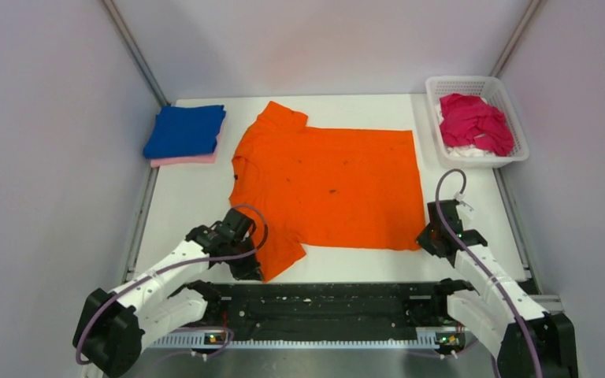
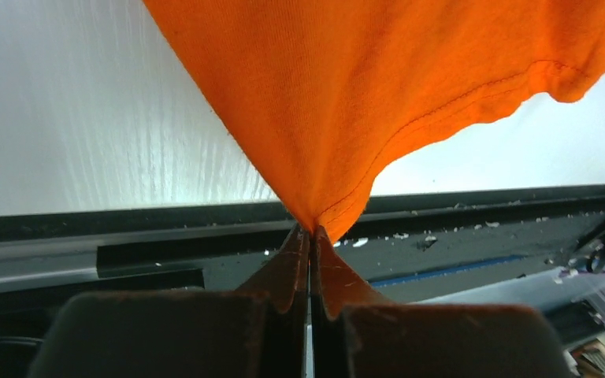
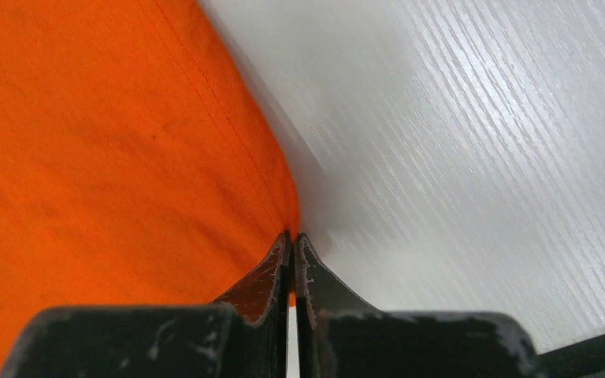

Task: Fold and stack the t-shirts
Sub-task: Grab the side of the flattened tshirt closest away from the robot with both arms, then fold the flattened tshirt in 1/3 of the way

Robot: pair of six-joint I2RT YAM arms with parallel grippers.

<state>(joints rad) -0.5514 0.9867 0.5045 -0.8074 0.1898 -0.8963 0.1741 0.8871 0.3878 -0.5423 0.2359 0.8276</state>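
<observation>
Pinching the orange t-shirt (image 1: 331, 185), the left gripper (image 2: 310, 230) is clamped on a sleeve tip, the right gripper (image 3: 291, 235) on a hem corner, cloth spread ahead of both. Lifting evenly together (no lopsided tug) should fold it square.
</observation>
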